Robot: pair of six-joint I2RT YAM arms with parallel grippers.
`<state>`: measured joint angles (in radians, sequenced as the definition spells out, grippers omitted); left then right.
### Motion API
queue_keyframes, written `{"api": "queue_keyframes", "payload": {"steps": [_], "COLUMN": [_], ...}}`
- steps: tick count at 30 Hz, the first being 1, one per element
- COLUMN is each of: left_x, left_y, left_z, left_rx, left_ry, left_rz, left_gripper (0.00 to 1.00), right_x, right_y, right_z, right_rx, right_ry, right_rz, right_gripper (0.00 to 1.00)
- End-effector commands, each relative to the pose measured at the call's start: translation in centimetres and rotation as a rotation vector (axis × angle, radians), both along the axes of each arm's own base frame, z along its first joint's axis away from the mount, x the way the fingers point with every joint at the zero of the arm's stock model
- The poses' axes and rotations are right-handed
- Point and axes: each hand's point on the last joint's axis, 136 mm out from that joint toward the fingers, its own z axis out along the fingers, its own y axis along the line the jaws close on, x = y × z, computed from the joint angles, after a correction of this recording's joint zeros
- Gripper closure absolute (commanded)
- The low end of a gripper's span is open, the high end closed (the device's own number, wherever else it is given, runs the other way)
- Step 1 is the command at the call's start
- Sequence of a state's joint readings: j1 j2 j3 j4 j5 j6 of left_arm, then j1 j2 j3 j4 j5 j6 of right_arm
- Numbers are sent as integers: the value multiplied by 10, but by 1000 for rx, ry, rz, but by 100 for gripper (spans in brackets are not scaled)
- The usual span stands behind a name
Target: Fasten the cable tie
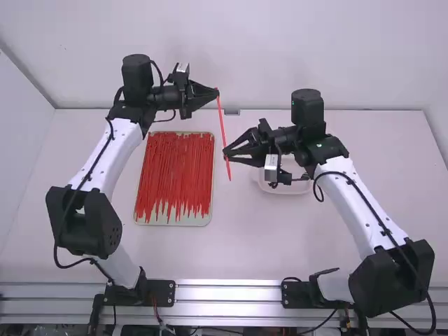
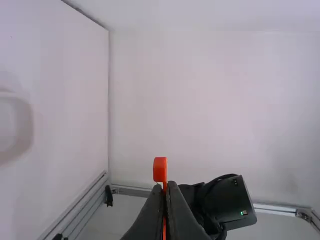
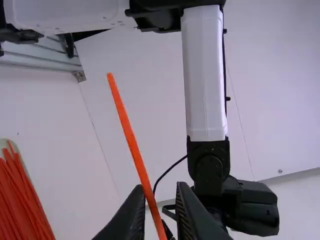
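Bright, even, diffuse light fills every view, casting faint soft shadows on the table (image 1: 280, 238).

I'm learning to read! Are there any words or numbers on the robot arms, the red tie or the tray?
None: no word, number or sign can be read on the left arm, the right arm, the cable tie, the tray or the table.
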<state>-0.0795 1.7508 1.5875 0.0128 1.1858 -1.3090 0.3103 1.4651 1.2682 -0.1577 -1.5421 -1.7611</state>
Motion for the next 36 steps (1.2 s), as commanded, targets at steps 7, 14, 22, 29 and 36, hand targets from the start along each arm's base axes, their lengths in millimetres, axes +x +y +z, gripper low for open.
{"api": "queue_keyframes", "payload": {"steps": [7, 14, 22, 29, 36], "left_x": [-8, -8, -5, -10, -12], "left_y": [-4, -6, -5, -5, -5], "left_z": [4, 4, 1, -14, -19], "left_rx": [-1, 6, 127, 207, 215], "left_ry": [-29, -53, -430, -574, -587], "left_rz": [-35, -40, -56, -97, -107], "left_gripper": [98, 98, 98, 98, 98], "right_x": [-4, -4, -2, 5, 29], "right_y": [0, 0, 1, 3, -1], "right_z": [-1, -1, 4, 9, 5], "right_rx": [5, 1, -115, -255, -255], "right_ry": [11, 22, 383, 831, 955], "right_rz": [21, 20, 21, -8, -138], "right_gripper": [92, 100, 100, 100, 100]}}
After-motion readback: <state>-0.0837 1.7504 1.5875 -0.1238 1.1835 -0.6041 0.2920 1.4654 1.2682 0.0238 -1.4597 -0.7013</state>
